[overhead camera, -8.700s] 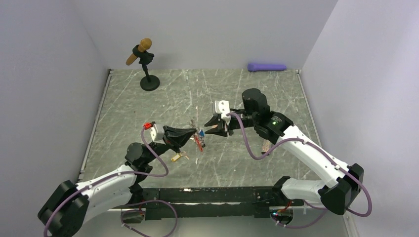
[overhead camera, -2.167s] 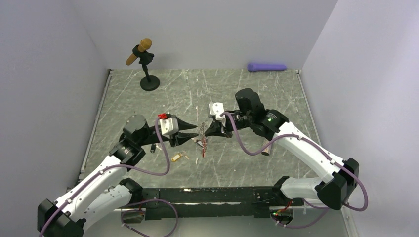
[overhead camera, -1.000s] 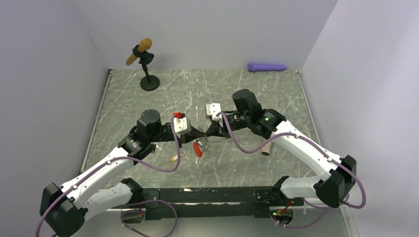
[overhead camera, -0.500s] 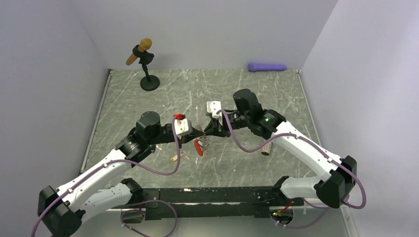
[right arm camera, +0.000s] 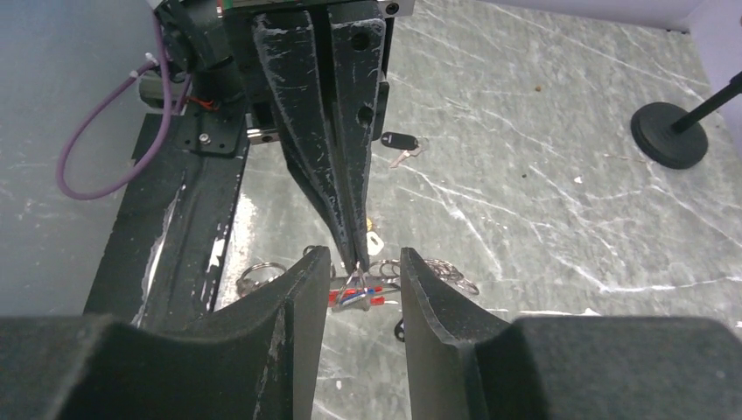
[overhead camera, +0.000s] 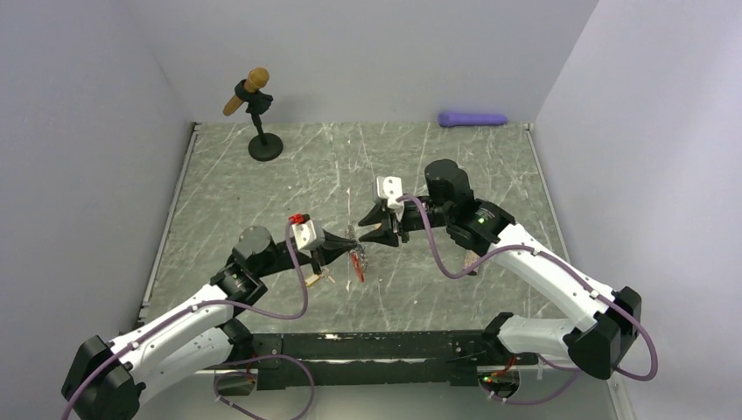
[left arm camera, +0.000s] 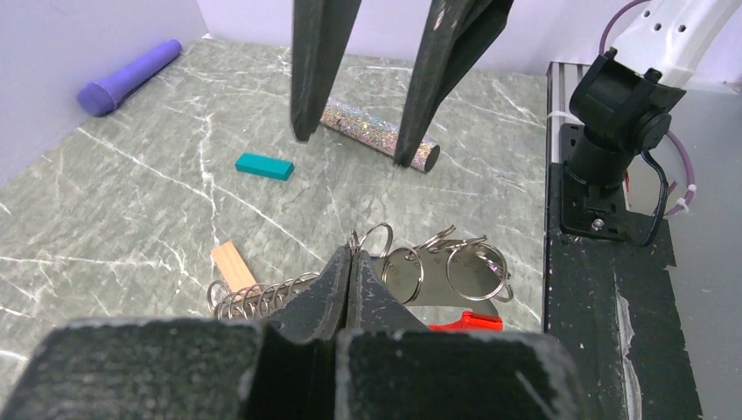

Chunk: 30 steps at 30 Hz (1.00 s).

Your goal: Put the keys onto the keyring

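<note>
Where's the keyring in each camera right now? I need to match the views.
Top external: near centre, the keyring hangs from the left gripper tip.
Left wrist: bottom centre, keyring just beyond the shut fingers.
Right wrist: low centre, keyring between the open right gripper fingers.
Shared landmark: the left gripper, shut on the keyring in all three.
</note>
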Motion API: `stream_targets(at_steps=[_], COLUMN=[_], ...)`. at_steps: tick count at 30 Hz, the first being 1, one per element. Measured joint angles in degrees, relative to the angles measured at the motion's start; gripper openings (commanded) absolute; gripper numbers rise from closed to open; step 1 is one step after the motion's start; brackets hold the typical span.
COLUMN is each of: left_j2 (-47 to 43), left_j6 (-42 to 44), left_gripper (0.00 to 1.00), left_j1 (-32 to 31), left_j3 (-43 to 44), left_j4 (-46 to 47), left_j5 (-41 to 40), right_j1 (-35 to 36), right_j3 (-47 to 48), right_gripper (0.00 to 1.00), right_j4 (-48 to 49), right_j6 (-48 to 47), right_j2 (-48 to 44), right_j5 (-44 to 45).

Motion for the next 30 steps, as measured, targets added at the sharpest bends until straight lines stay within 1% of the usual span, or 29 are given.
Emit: stream_targets(at_steps=[5, 7, 9, 11, 15, 18, 22, 25, 30], left_j2=[-0.33, 0.48, 1.97, 3.50, 6.49, 8.70, 12.48, 14.58, 14.95], left_j6=[-8.04, -11.50, -14.27, -16.65, -20.13, -22.40, -26.16, -28.70, -30.77], left_gripper=[0.00, 0.00, 0.00, 0.00, 0.00, 0.00, 0.00, 0.00, 0.00], left_j1=[2.01, 3.21, 4.15, 4.92, 5.95, 6.36, 7.19, 7.78, 7.89], left_j3=[-9.51, -13.22, -15.45, -16.50, -16.70, -16.68, -16.63, -15.89, -12.90], left_j4=[16.09, 23.91, 30.69, 36.50, 47.23, 53.79, 59.82, 60.92, 61.61], left_j5=[0.11, 0.28, 0.37, 0.81, 1.81, 2.97, 4.55, 5.62, 6.56], right_j1=[-1.31, -2.14, -2.93, -3.45, -3.56, -3.54, -3.58, -4.09, -4.98], right_j3=[-3.58, -5.11, -6.47, -7.45, -9.29, -10.49, -10.69, -10.69, -10.71], right_gripper=[0.37, 0.35, 0.31, 0.25, 0.17, 0.16, 0.16, 0.14, 0.09], right_j4=[2.43, 3.89, 5.46, 7.17, 10.21, 12.28, 15.78, 19.04, 23.19], right_j6=[1.75, 2.60, 3.67, 4.66, 6.60, 8.22, 10.40, 12.76, 16.13], right_j2=[-1.53, -2.34, -3.02, -3.45, -4.02, -4.31, -4.33, -4.52, -5.60], right_j5=[-2.19, -2.93, -4.11, -5.16, -6.47, -7.13, -7.15, -7.30, -8.13])
